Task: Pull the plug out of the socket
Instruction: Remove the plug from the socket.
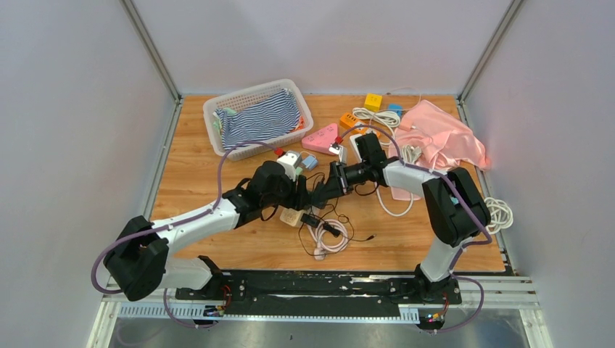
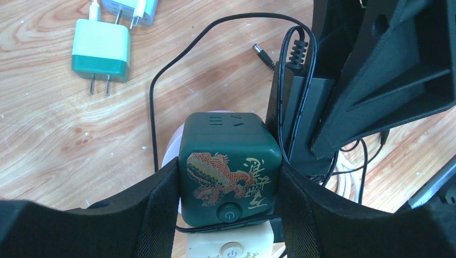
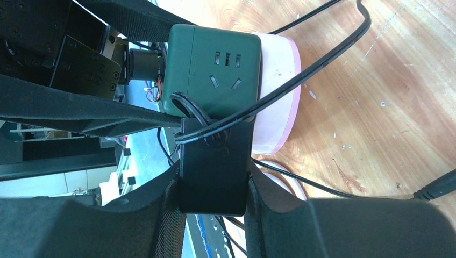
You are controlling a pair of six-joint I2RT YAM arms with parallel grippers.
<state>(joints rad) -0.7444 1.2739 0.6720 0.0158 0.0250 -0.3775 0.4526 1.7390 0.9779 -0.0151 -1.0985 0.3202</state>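
Left hand (image 2: 228,177) clamps the green socket (image 3: 215,64) — right hand (image 3: 214,185) pinches the black plug (image 3: 215,148) abutting its edge.

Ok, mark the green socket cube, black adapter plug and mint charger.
green socket cube (image 2: 226,172): left wrist view, dragon-printed face
black adapter plug (image 3: 215,166): right wrist view, body centre
mint charger (image 2: 101,38): left wrist view, pale half

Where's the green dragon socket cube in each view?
Top external: mid-table, where left gripper meets right gripper; too dark to pick out.
Left wrist: green socket cube, lower centre.
Right wrist: cube, upper centre.
Shared landmark: black adapter plugged into its side, both wrist views.
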